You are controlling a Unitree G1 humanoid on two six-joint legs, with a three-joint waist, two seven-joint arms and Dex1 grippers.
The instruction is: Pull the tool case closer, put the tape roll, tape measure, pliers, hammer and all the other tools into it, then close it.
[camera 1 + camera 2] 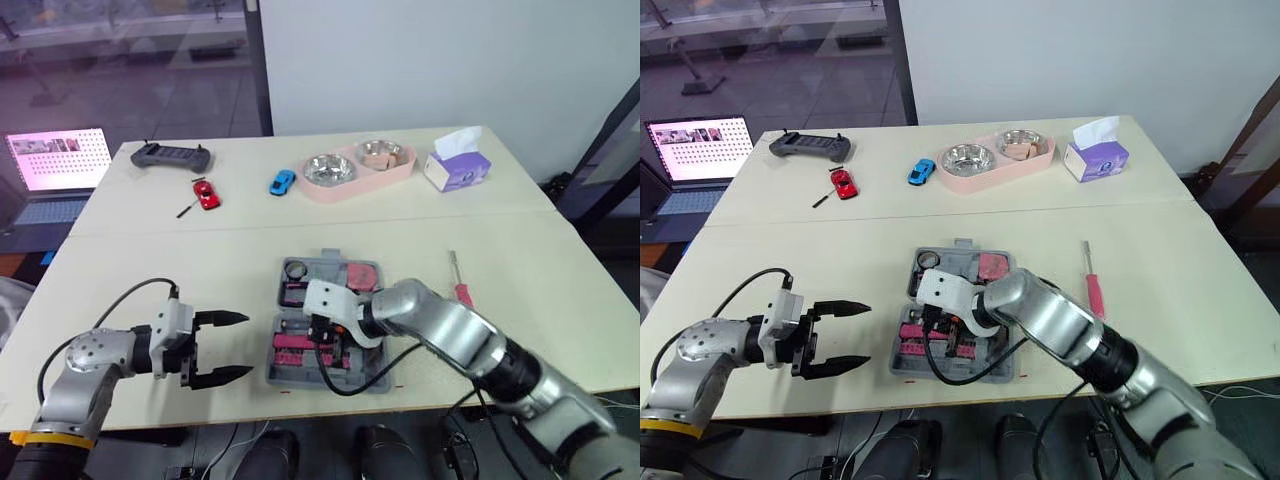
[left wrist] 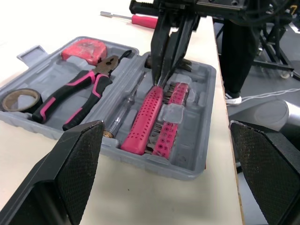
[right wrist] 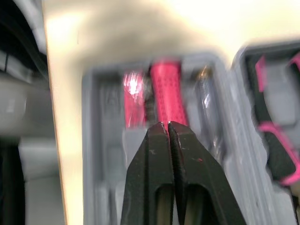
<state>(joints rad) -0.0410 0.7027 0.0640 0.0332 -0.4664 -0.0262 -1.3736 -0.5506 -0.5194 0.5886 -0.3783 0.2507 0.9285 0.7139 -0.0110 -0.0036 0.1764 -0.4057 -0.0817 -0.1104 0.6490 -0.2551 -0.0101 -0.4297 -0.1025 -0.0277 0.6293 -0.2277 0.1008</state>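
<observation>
Your right pincer (image 3: 168,125), closed empty inside tool case (image 2: 206,93), could shove it off bench (image 1: 150,270) edge; left pincer (image 1: 248,346) gapes, empty.

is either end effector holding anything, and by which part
Nothing is held. The left end effector is open beside the tool case; the right end effector is shut empty, tips at the pink handle.

The left pincer (image 1: 246,345) is wide open, its two black fingers pointing sideways toward the robot's right. The right arm (image 1: 450,330) bends inward, and the right pincer (image 3: 168,125) points down with its fingers pressed together.
</observation>
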